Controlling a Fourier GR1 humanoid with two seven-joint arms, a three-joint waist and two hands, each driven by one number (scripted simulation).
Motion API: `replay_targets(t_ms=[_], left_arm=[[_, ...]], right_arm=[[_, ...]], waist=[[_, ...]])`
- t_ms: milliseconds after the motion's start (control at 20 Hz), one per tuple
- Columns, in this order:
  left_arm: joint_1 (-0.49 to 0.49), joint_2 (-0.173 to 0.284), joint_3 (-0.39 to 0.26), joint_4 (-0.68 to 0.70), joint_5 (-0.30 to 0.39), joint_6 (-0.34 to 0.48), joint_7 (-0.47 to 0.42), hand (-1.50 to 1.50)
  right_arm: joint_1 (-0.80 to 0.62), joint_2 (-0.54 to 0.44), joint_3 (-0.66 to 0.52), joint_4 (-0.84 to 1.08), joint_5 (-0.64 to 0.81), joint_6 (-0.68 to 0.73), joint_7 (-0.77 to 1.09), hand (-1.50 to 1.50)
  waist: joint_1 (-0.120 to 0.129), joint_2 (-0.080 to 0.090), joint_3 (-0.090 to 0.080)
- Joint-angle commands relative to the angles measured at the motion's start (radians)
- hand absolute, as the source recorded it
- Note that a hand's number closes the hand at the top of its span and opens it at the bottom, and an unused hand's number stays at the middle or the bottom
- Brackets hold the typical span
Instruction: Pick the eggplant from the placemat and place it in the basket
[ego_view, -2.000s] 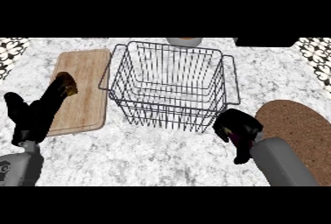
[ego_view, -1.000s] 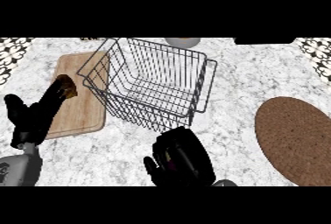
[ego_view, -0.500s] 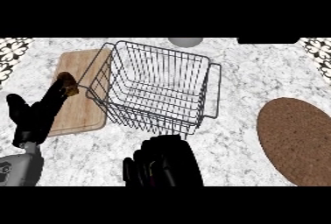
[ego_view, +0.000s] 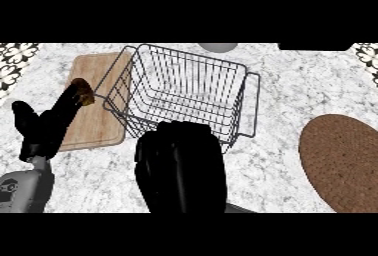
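Eggplant is nowhere clearly visible: the brown placemat (ego_view: 343, 162) at the right lies bare and the wire basket (ego_view: 184, 90) shows nothing inside. Likely the right hand (ego_view: 181, 167), fingers curled downward at the basket's near rim, is carrying it there, but its back hides whatever it holds, so I cannot tell. Left hand (ego_view: 44, 125) rests with straight fingers over the wooden cutting board (ego_view: 92, 100) on the counter (ego_view: 280, 95).

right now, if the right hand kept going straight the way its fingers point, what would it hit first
Most likely the near wall of the wire basket: the right hand points up the view at it, though its height above the rim is unclear.
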Motion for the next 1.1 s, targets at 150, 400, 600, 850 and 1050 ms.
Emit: replay_targets(t_ms=[150, 400, 600, 850, 1050], left_arm=[[-0.029, -0.009, -0.022, 0.014, -0.016, -0.003, 0.0, 0.0], [-0.029, -0.025, -0.022, 0.009, -0.014, 0.008, -0.011, 0.0], [-0.015, 0.005, 0.008, 0.006, 0.002, -0.012, -0.021, 0.0], [-0.027, -0.043, -0.023, -0.006, -0.011, 0.019, 0.002, 0.0], [0.004, -0.025, -0.005, -0.008, -0.005, 0.01, -0.007, 0.0]], right_arm=[[-0.288, 0.006, -0.08, 0.104, 0.015, 0.091, 0.34, 1.5], [-0.377, 0.006, -0.066, 0.193, -0.035, 0.067, 0.401, 1.5], [-0.401, 0.006, -0.143, 0.296, -0.074, 0.038, 0.305, 1.5], [-0.356, 0.006, -0.107, 0.33, -0.066, -0.044, 0.289, 1.5], [-0.282, 0.006, -0.199, 0.36, 0.093, -0.098, 0.306, 1.5]], waist=[[0.021, 0.015, 0.003], [0.021, 0.021, 0.006], [0.018, 0.026, 0.007], [0.012, 0.026, 0.007], [-0.016, 0.017, 0.008]])
